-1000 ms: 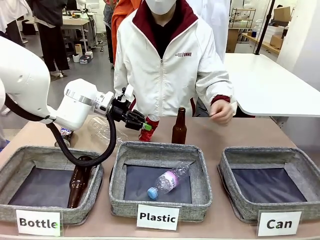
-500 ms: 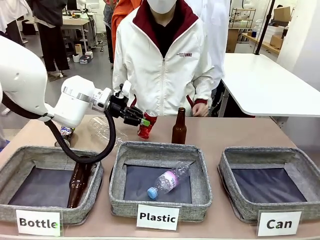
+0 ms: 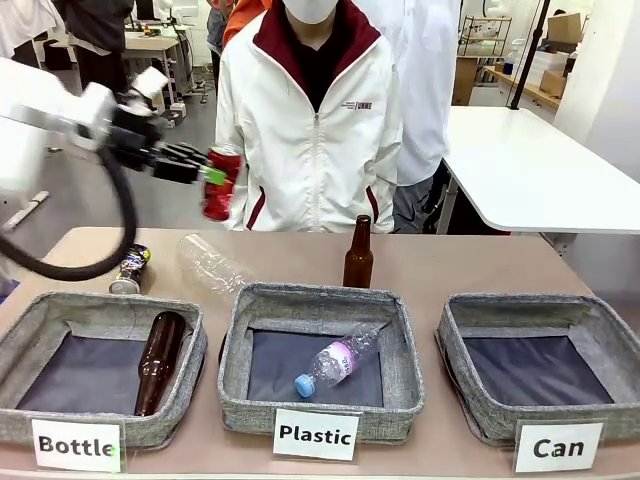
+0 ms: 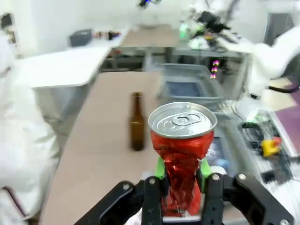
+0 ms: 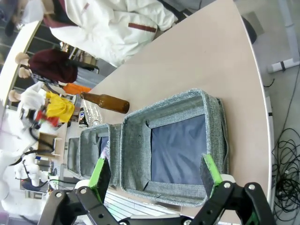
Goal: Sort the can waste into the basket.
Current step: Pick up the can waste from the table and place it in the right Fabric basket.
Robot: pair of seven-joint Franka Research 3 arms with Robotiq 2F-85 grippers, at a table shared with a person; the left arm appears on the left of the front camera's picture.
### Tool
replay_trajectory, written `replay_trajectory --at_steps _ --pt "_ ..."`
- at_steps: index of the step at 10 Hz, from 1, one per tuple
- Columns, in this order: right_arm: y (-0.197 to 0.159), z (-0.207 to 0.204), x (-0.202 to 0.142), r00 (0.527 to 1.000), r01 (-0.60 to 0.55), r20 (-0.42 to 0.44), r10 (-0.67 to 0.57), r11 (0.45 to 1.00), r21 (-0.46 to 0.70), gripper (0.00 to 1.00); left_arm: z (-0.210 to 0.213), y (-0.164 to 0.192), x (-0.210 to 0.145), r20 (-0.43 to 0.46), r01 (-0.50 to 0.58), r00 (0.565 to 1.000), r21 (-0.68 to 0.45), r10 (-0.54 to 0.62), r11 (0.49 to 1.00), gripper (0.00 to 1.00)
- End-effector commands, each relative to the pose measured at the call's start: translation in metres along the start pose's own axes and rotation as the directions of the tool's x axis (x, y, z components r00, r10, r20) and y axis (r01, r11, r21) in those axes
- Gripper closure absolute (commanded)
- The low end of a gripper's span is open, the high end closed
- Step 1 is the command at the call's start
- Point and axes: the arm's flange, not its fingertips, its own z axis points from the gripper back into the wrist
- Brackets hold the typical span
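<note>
From the front, the left gripper (image 3: 207,175) is raised high over the far left of the table (image 3: 470,265), in front of the person (image 3: 315,120). Its jaws are clamped on the red can (image 3: 221,184), which hangs well above the tabletop with its long axis close to upright and its top uppermost. The dark can (image 3: 130,269) lies on the table at the far left, near a clear plastic bottle (image 3: 209,264) lying on its side. A brown bottle (image 3: 358,254) stands upright behind the Plastic basket (image 3: 322,298). The Can basket (image 3: 530,305) sits at the near right, well apart from both cans, with its card (image 3: 558,446) in front. The left wrist view adds the grip itself: the green pads (image 4: 160,168) pinch the red can's crumpled waist from both sides. The can's body rises between and beyond the fingers, and its silver lid and pull tab are tipped toward the camera. The right wrist view looks down on the Can basket's dark lining. There the right gripper (image 5: 155,172) is spread wide, holding nothing, with that basket's rim (image 5: 173,105) framed between its fingers.
</note>
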Motion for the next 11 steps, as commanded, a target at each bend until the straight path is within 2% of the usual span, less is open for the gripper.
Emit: replay_trajectory --at_steps 1,2,3,4,5,8,9,10,11 --pt "-0.001 -0.001 0.003 0.999 -0.024 0.023 0.023 0.999 0.024 0.00 0.006 -0.075 -0.004 -0.064 -0.070 0.996 -0.164 0.061 0.984 1.00" --pt "-0.001 -0.001 0.003 0.999 -0.024 0.023 0.023 0.999 0.024 0.00 0.005 -0.116 -0.007 -0.090 -0.076 0.994 -0.191 0.059 0.979 1.00" --pt "-0.001 -0.001 0.003 0.999 -0.024 0.023 0.023 0.999 0.024 0.00 0.003 -0.135 -0.010 -0.100 -0.057 0.994 -0.181 0.039 0.982 1.00" --pt "-0.001 -0.001 0.003 0.999 -0.024 0.023 0.023 0.999 0.024 0.00 -0.001 -0.146 -0.017 -0.124 -0.084 0.990 -0.175 0.062 0.981 1.00" --pt "-0.001 -0.001 0.003 0.999 -0.024 0.023 0.023 0.999 0.024 0.00 0.005 -0.123 -0.010 -0.069 -0.068 0.996 -0.205 0.055 0.976 1.00" --pt "-0.001 -0.001 0.003 0.999 -0.024 0.023 0.023 0.999 0.024 0.00 0.005 -0.123 -0.010 -0.069 -0.068 0.996 -0.205 0.055 0.976 1.00" --pt "-0.001 -0.001 0.003 0.999 -0.024 0.023 0.023 0.999 0.024 0.00 0.003 -0.133 -0.015 -0.094 -0.076 0.994 -0.207 0.057 0.975 0.72" --pt "-0.001 -0.001 0.003 0.999 -0.024 0.023 0.023 0.999 0.024 0.00 -0.028 -0.134 -0.007 0.030 0.050 0.999 -0.226 -0.044 0.973 0.72" --pt "-0.001 -0.001 0.003 0.999 -0.024 0.023 0.023 0.999 0.024 0.00 -0.073 -0.131 0.026 -0.025 0.054 0.998 -0.228 -0.061 0.972 0.72"
